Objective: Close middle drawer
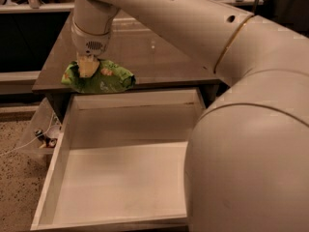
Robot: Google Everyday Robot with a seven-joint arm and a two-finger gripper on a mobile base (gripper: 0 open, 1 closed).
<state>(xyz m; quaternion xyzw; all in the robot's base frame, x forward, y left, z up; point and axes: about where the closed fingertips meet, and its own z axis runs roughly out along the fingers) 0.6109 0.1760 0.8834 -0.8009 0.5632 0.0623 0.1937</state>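
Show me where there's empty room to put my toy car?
The open, off-white middle drawer has a bare floor between its left wall and the big white robot arm covering its right side. The glossy grey-brown cabinet top is bare behind and right of the crinkly green bag. Its front-left corner is crowded: the end effector sits over that bag.

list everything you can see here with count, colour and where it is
middle drawer: one, off-white inside, pulled far out below the cabinet top, nothing visible in it
cabinet top: one, glossy grey-brown, behind and above the drawer
bag: one, green, crumpled, on the cabinet top's front left edge
small wired object: one, red and dark, on the floor left of the drawer
floor: speckled, lower left
arm: one, white, filling the right side
gripper: one, pale, at the bag's left part
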